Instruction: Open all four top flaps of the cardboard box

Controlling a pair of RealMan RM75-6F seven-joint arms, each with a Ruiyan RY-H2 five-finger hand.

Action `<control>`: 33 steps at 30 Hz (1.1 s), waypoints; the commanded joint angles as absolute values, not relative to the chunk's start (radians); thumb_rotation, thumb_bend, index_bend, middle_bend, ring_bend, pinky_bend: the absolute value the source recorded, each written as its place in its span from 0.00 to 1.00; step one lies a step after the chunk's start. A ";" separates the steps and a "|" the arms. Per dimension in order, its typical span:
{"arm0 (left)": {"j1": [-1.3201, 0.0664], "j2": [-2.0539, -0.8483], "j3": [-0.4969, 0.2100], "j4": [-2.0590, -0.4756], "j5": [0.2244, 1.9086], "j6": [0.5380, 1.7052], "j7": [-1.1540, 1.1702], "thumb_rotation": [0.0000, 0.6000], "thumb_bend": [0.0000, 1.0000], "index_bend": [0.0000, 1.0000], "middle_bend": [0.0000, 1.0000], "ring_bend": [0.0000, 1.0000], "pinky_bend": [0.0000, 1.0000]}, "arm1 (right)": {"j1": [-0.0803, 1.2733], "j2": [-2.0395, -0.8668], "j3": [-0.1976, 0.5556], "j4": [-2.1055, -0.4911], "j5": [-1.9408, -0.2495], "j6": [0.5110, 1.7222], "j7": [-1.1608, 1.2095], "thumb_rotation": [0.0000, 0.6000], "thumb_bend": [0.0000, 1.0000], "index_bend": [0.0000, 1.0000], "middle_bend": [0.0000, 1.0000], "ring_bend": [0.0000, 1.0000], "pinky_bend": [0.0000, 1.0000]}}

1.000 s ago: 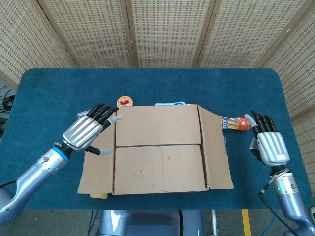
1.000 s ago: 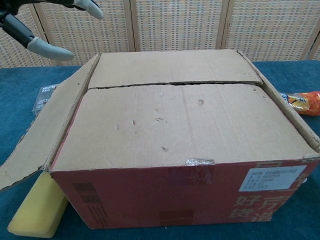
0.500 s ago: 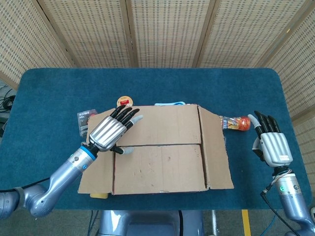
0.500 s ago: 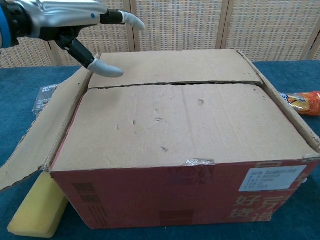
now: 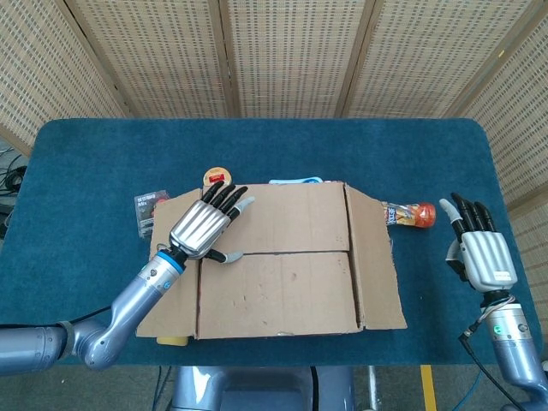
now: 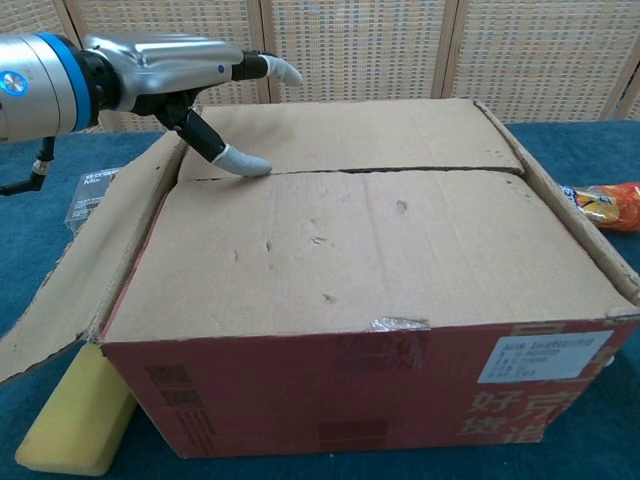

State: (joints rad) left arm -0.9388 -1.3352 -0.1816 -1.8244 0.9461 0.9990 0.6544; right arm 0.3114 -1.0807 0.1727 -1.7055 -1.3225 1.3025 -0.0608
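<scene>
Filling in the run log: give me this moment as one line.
left hand: thumb at seam of cardboard box | right hand: open, off box | side flaps open | two long flaps closed

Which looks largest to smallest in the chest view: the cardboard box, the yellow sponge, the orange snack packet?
1. cardboard box, by far the largest.
2. yellow sponge, though it lies nearest the camera, partly hidden by the box and its flap.
3. orange snack packet, only partly visible beside the box.

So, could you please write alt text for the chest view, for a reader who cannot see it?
The robot's left hand reaches over a brown cardboard box, its thumb tip at the seam between two closed top flaps. A side flap hangs open at left, above a yellow sponge block.
</scene>
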 commanded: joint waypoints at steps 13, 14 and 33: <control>-0.947 -1.343 -0.176 -1.824 0.931 1.003 0.634 0.52 0.21 0.03 0.00 0.00 0.00 | 0.311 -1.082 0.175 -1.694 -1.317 1.294 -0.054 1.00 0.98 0.03 0.01 0.00 0.00; -0.945 -1.341 -0.177 -1.827 0.932 1.004 0.629 0.53 0.21 0.03 0.00 0.00 0.00 | 0.312 -1.082 0.175 -1.693 -1.317 1.294 -0.054 1.00 0.98 0.03 0.01 0.00 0.00; -0.942 -1.325 -0.153 -1.829 0.958 1.019 0.626 0.53 0.21 0.02 0.00 0.00 0.00 | 0.310 -1.081 0.178 -1.697 -1.314 1.293 -0.061 1.00 0.98 0.03 0.01 0.00 0.00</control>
State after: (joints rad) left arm -0.9405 -1.3221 -0.1550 -1.8345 0.9580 1.0154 0.6191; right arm 0.3100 -1.0811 0.1782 -1.6966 -1.3136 1.2933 -0.0605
